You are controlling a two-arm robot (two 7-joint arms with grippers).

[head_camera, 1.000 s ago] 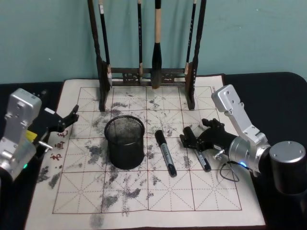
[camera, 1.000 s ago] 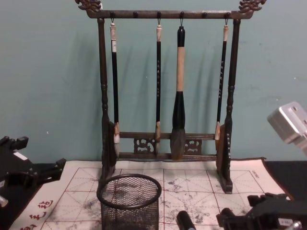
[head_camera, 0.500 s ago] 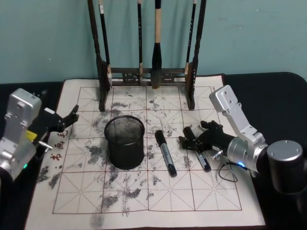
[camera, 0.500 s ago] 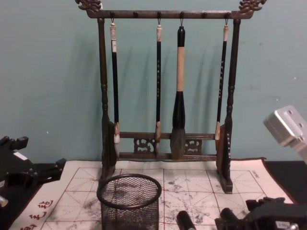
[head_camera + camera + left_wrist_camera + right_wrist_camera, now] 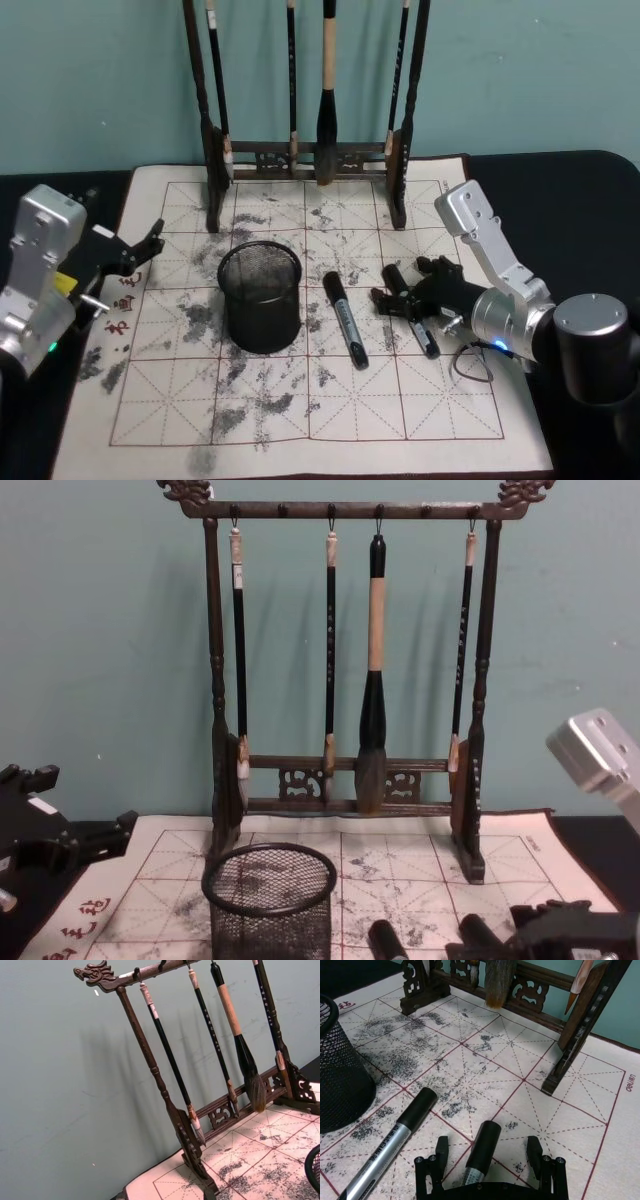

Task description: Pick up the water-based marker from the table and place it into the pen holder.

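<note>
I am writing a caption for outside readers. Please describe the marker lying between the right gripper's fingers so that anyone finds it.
In front of the wooden brush rack, on the cream mat, stands a black mesh pen holder. Two markers lie to its right. The wanted marker is the farther, between the open fingers of the right gripper; the nearer marker lies free.

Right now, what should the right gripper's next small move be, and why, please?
Probably close the right gripper on the marker between its fingers. The jaws stand open on either side of its black cap, so a squeeze should secure it before lifting toward the pen holder. The left gripper idles at the table's left side.
</note>
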